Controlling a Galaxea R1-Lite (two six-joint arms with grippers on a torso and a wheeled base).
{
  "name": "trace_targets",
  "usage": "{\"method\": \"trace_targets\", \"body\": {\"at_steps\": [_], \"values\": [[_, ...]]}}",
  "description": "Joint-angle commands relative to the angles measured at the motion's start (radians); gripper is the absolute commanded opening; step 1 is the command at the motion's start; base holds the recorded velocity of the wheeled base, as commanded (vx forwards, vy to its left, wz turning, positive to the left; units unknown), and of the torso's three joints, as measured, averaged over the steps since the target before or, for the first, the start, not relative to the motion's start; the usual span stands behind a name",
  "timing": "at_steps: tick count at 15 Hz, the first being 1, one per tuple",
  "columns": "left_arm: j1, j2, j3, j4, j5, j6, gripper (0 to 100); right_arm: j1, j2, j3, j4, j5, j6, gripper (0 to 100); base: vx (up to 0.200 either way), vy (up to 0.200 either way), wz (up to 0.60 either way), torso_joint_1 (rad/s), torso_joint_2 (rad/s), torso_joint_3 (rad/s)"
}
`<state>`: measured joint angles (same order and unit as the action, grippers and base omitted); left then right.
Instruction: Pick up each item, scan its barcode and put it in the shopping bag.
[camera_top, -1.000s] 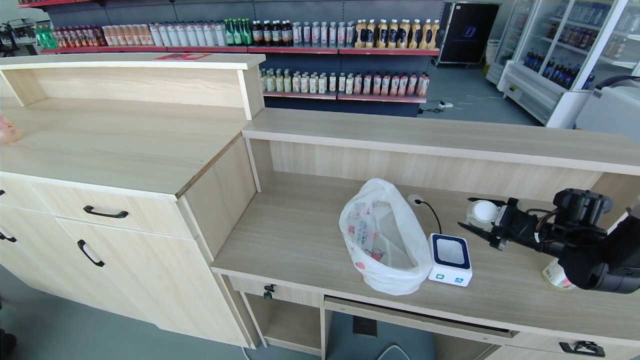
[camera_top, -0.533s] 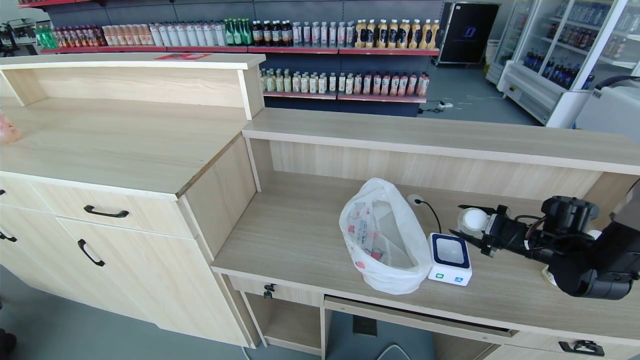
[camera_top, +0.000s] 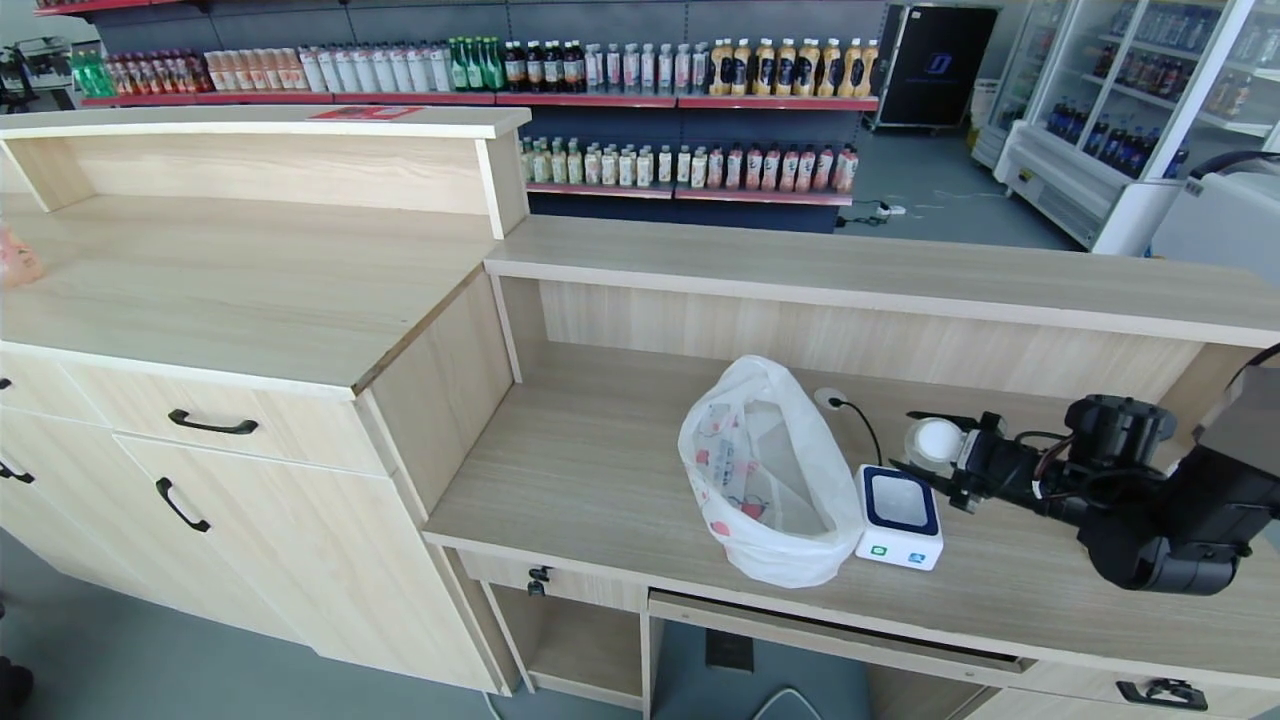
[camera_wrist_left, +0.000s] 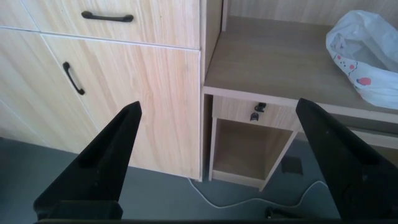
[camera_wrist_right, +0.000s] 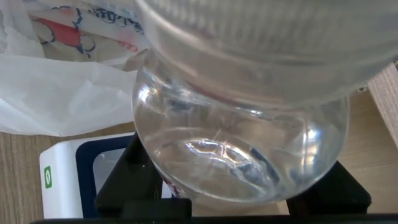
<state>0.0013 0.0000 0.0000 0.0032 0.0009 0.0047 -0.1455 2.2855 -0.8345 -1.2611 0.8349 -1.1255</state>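
Note:
My right gripper (camera_top: 925, 452) is shut on a clear bottle with a white cap (camera_top: 931, 439), held level well above the desk, right of the white and blue barcode scanner (camera_top: 900, 517). In the right wrist view the clear bottle (camera_wrist_right: 242, 149) sits between the dark fingers (camera_wrist_right: 140, 180), with the scanner (camera_wrist_right: 81, 180) and the bag (camera_wrist_right: 68, 74) beyond it. The white plastic shopping bag (camera_top: 765, 470) stands open just left of the scanner. My left gripper (camera_wrist_left: 217, 162) hangs open above desk height, in front of the cabinet doors, with nothing between its fingers; the bag (camera_wrist_left: 367, 53) lies on the desk beyond it.
The desk (camera_top: 600, 470) has a raised back ledge (camera_top: 880, 275) behind the bag and scanner. A black cable (camera_top: 860, 420) runs from the scanner to a port in the desk. A higher counter (camera_top: 220, 280) with drawers stands to the left. Drink shelves and fridges line the room behind.
My right gripper has carried the bottle leftward, closer to the scanner. The label that showed at the desk's right edge is now hidden behind the arm. Bag and scanner have not moved.

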Motion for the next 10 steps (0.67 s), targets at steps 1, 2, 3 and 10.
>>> {"method": "trace_targets", "body": {"at_steps": [1, 2, 3, 10], "values": [[0.000, 0.002, 0.000, 0.000, 0.001, 0.000, 100, 0.004, 0.019, -0.018, 0.000, 0.001, 0.006, 0, 0.000, 0.000, 0.00, 0.000, 0.00, 0.000], [0.000, 0.002, 0.000, 0.000, 0.001, 0.000, 100, 0.011, 0.025, -0.028, 0.000, 0.001, 0.016, 0, 0.000, 0.000, 0.00, 0.000, 0.00, 0.000], [0.000, 0.002, 0.000, 0.000, 0.001, 0.000, 100, 0.015, 0.029, -0.040, 0.000, 0.001, 0.024, 0, 0.000, 0.000, 0.00, 0.000, 0.00, 0.000], [0.000, 0.002, 0.000, 0.000, 0.001, 0.000, 100, 0.035, 0.074, -0.101, -0.012, 0.001, 0.095, 0, 0.000, 0.000, 0.00, 0.000, 0.00, 0.000]]}}
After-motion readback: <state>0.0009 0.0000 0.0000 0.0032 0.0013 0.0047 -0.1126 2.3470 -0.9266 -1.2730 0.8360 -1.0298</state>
